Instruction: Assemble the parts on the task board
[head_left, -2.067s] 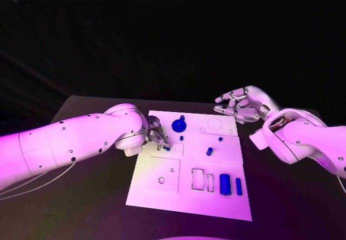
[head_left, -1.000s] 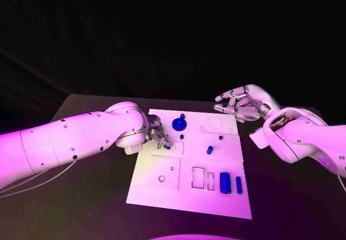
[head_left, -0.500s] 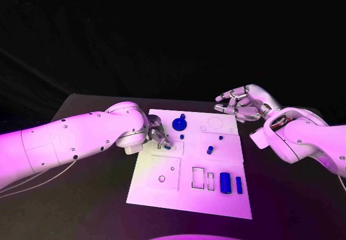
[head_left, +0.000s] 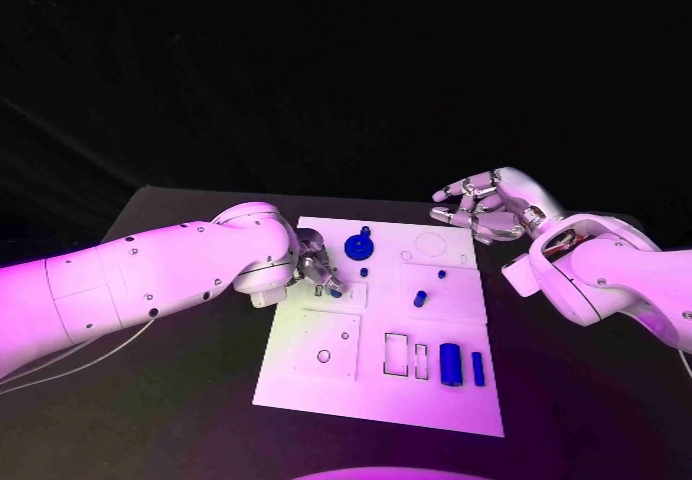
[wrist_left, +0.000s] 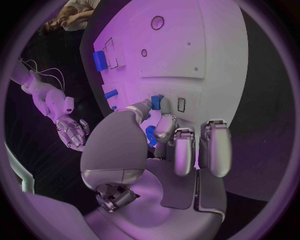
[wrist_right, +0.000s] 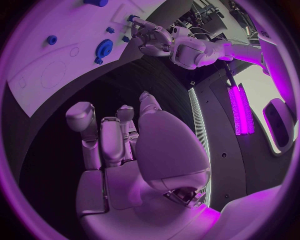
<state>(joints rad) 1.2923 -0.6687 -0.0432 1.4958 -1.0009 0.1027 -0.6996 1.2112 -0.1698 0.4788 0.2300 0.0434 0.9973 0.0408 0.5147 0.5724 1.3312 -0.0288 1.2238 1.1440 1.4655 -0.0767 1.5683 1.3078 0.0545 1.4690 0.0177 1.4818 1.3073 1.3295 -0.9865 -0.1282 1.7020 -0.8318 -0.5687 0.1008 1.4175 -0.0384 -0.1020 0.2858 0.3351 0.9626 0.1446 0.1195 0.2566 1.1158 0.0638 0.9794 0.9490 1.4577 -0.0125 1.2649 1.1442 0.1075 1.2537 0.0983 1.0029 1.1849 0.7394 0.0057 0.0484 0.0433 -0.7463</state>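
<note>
task board (head_left: 378, 395) between both arms

Head view overhead; wrist views close, sharing task board (head_left: 378, 340).

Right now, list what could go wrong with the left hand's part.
1. The left hand pinches a small blue part by its fingertips alone; it may slip or tilt.
2. The fingers are beside the slot on the board in the head view, so it may be misaligned.
3. A round blue part lies close by and could get knocked.
</note>
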